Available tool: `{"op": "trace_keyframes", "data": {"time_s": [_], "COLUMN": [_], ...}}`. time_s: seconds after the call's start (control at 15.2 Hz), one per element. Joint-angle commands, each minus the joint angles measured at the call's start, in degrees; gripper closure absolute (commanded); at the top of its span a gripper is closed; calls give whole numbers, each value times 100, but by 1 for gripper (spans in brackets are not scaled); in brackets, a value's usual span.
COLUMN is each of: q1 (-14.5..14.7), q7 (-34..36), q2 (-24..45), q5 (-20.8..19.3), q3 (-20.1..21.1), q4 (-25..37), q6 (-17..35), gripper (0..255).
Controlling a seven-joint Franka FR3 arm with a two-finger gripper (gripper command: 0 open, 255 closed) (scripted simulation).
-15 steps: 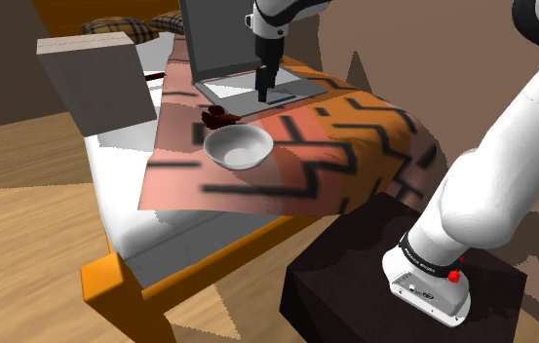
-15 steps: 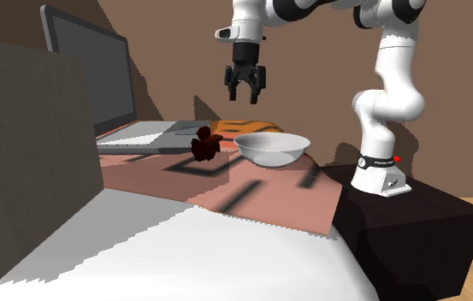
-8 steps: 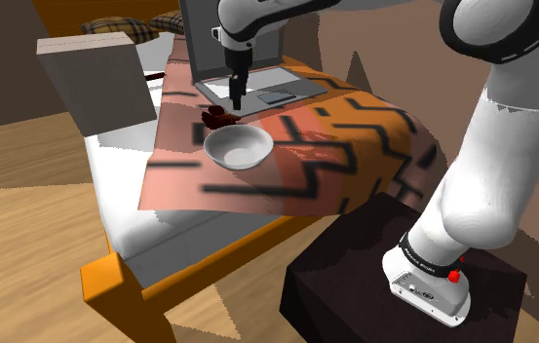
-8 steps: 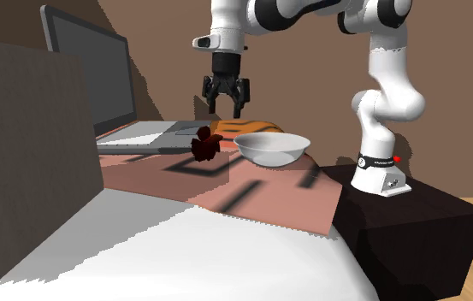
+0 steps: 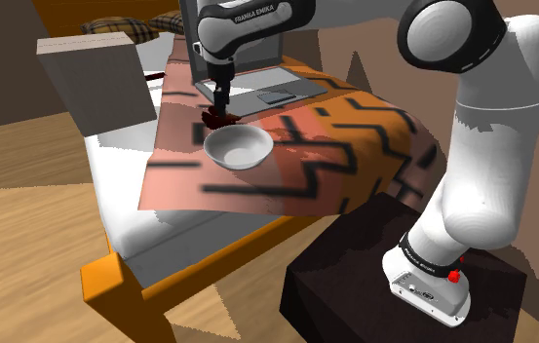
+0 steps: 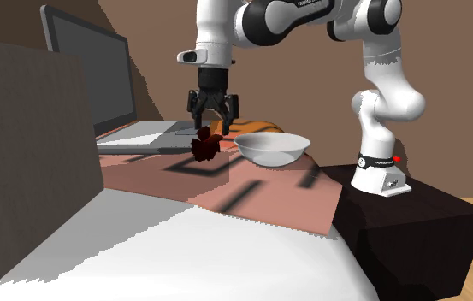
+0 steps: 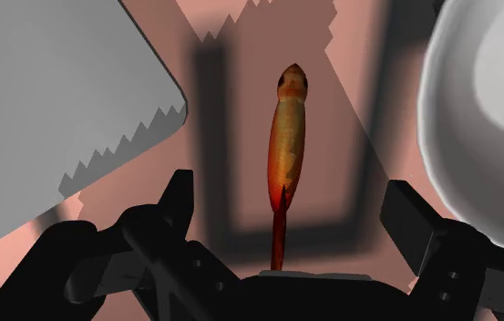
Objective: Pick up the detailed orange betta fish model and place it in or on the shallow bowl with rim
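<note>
the fish [image 7: 286,137] is glossy orange going deep red toward the tail, with a dark spot at the head end. the bowl [image 5: 257,156] is plain white. the blanket [image 5: 306,156] is salmon pink and orange with black zigzag stripes. laptop [image 5: 282,86] grey, bed frame [image 5: 121,283] bright orange, mattress [image 5: 135,219] white. arm [image 5: 491,175] white with dark joints, hand [image 6: 214,124] all black, tiny red button [image 5: 453,277] at lower right. stand [image 5: 355,283] near-black brown, floor [image 5: 33,253] wood-tone at lower left.

White bowl [image 7: 464,137] cut by wrist view's edge, tail tip of fish [image 7: 288,137] hidden behind gripper [image 7: 291,193]
</note>
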Motion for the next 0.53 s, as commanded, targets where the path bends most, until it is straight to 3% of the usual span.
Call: {"op": "trace_keyframes", "data": {"time_s": [0.0,0.46], "q1": [0,-4], "q7": [0,2], "q2": [66,126], "q5": [-3,-5], "q3": [0,-2], "q4": [-55,-166], "q6": [124,295], "gripper": [0,0]}}
